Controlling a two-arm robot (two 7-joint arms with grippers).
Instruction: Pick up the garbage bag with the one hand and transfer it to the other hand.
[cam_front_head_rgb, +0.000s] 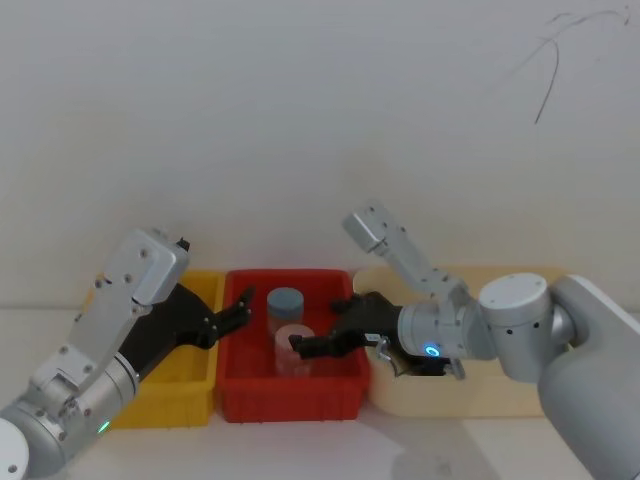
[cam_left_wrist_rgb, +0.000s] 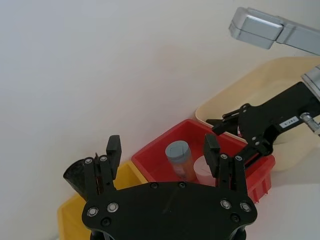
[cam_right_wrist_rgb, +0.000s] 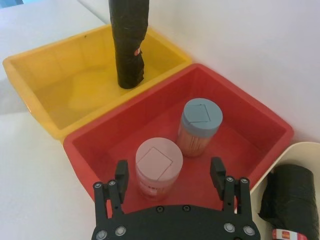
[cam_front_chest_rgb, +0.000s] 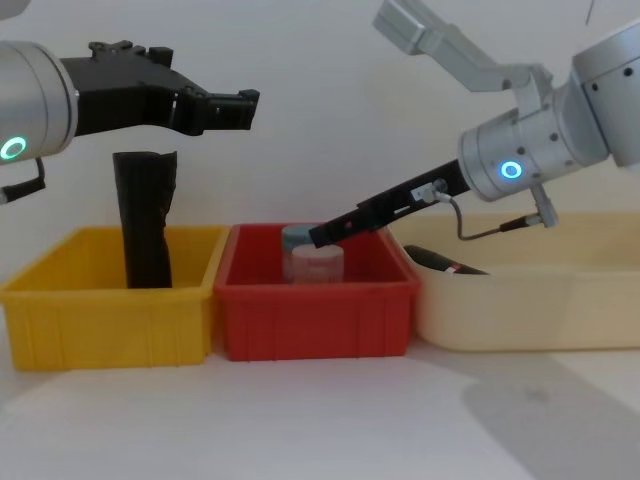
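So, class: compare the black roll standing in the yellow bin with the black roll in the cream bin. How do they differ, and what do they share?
Pose: the roll in the yellow bin stands nearly upright, rising above the rim; the roll in the cream bin lies low inside.
Label: the cream-bin roll shows a red-and-white band at one end; the yellow-bin roll shows just a small red-and-white mark on its side.
Shared: both are wrinkled black plastic rolls, neither touched by a gripper.

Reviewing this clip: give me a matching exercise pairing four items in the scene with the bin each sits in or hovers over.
Things:
1. upright garbage bag
2. blue-lidded jar
3. lying garbage bag
4. right gripper

Places:
A. in the cream bin
B. open, above the red bin
C. standing in the yellow bin
D. standing inside the red bin, beside the pink-lidded jar

Pairs: 1-C, 2-D, 3-A, 4-B
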